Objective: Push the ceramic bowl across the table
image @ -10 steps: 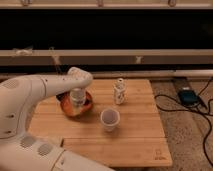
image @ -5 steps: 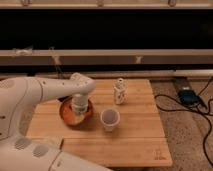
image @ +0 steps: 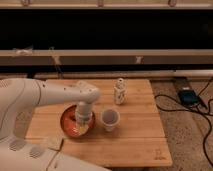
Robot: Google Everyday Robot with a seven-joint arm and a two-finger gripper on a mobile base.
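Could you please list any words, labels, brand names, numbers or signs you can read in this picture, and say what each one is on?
No text is legible.
Table: a small mark at its near right corner, too small to read.
Small white bottle: dark patterning, no readable label.
Pale cup: no text seen.
Ceramic bowl: no text seen.
The gripper, down inside the bowl, carries no visible lettering.

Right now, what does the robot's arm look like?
The arm is smooth, white and chubby, like fat tubes joined by a round elbow. Its gripper is a pale stubby piece at the end, down over the orange bowl on the wooden table.
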